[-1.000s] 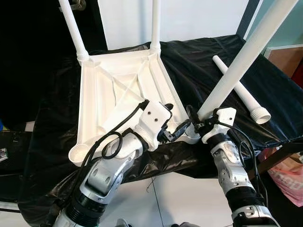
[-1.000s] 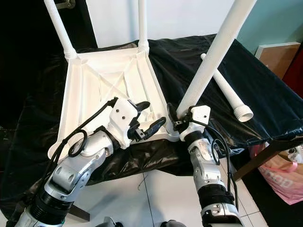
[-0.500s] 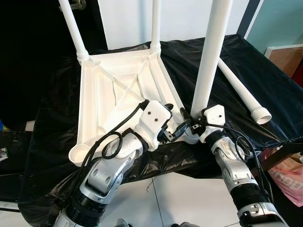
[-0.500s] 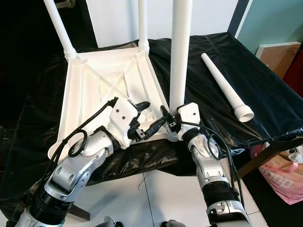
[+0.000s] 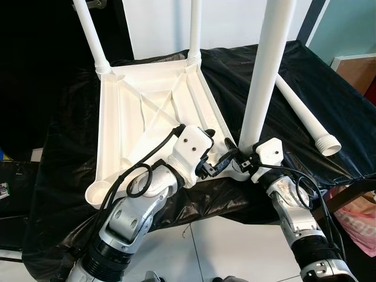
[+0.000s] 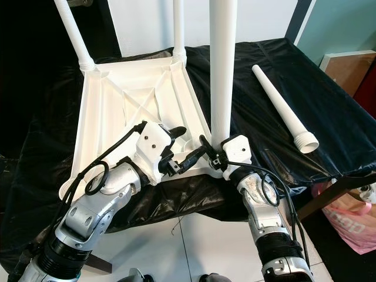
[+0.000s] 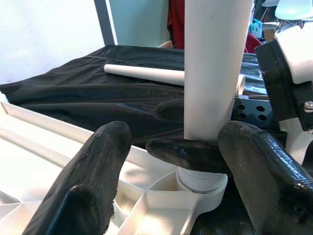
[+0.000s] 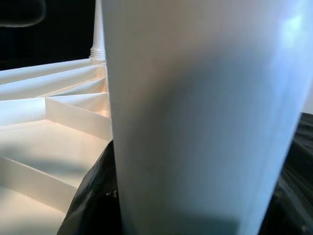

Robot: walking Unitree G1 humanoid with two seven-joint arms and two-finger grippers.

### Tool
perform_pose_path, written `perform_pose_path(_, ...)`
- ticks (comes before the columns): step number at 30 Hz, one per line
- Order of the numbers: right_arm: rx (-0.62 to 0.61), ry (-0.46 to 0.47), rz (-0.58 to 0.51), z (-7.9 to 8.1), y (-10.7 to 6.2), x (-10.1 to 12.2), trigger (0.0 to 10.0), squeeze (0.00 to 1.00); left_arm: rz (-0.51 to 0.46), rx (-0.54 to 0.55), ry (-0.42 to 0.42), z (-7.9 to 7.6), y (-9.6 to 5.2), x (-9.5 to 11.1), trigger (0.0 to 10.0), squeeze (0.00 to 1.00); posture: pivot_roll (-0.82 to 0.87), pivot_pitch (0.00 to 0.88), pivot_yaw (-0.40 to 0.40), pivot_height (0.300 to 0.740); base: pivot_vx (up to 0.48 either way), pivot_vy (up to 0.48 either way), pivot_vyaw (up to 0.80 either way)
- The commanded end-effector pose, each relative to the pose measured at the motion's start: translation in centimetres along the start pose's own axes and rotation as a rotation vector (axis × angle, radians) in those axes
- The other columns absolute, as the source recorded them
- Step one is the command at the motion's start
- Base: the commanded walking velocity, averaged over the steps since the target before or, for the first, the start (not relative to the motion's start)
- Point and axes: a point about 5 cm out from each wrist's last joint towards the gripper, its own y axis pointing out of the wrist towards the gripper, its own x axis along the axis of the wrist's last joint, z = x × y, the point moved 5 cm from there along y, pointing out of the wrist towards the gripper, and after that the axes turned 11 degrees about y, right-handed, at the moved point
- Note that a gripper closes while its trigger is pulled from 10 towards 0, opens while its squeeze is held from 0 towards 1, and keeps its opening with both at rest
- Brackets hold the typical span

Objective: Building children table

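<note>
Tabletop (image 5: 147, 111) lies upside down on black plastic sheeting (image 5: 329, 100), two fitted legs at its far corners pointing up. Right gripper (image 6: 212, 154) pinches a third table leg (image 5: 264, 70) upright over the near corner socket (image 7: 201, 182), whose threads the left wrist view reveals. Left gripper (image 5: 218, 161) stands spread beside it. A loose leg (image 5: 302, 114) lies flat nearby.

White plastic parts on glossy black sheeting

The upturned tabletop (image 5: 147, 111) and its legs (image 5: 264, 76) look like smooth, matt white plastic with moulded ribs. The worktop (image 5: 329, 106) is draped in crinkled, shiny black plastic film. Both arms are brushed silver metal; the left end effector (image 7: 171, 161) has matt, rubbery black fingers (image 7: 93, 186).
</note>
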Motion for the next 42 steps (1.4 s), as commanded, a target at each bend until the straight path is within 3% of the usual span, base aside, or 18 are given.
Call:
perform_pose_path(1, 0.035, 0.043, 0.17, 1.1, -2.1, -4.2, 10.0, 0.0, -0.014, -0.065, 0.006, -0.9, 0.1, 0.4, 10.0, 0.0, 0.06, 0.093, 0.004, 0.74, 0.0, 0.0, 0.0)
perform_pose_path(10, 0.047, 0.042, 0.174, 1.1, -2.3, -4.3, 10.0, 0.0, -0.015, -0.068, 0.005, -1.0, 0.2, 0.4, 10.0, 0.0, 0.06, 0.09, 0.001, 0.74, 0.0, 0.0, 0.0)
perform_pose_path(13, -0.014, 0.171, 0.204, 0.6, -2.4, -5.0, 10.0, 0.0, -0.016, -0.067, 0.004, -1.0, 0.2, 0.4, 10.0, 0.0, 0.06, 0.089, -0.008, 0.74, 0.0, 0.0, 0.0)
perform_pose_path(15, -0.014, 0.171, 0.204, 0.6, -2.4, -5.0, 10.0, 0.0, -0.016, -0.067, 0.004, -1.0, 0.2, 0.4, 10.0, 0.0, 0.06, 0.089, -0.008, 0.74, 0.0, 0.0, 0.0)
perform_pose_path(20, -0.054, 0.28, 0.244, 0.5, -2.5, -5.7, 10.0, 0.0, -0.015, -0.063, 0.004, -1.0, 0.2, 0.4, 10.0, 0.0, 0.06, 0.09, -0.013, 0.74, 0.0, 0.0, 0.0)
perform_pose_path(42, -0.173, 0.396, 0.342, 0.4, -3.5, -7.4, 10.0, 0.0, -0.015, -0.058, -0.001, -1.1, 0.1, 0.4, 10.0, 0.0, 0.05, 0.106, -0.019, 0.74, 0.0, 0.0, 0.0)
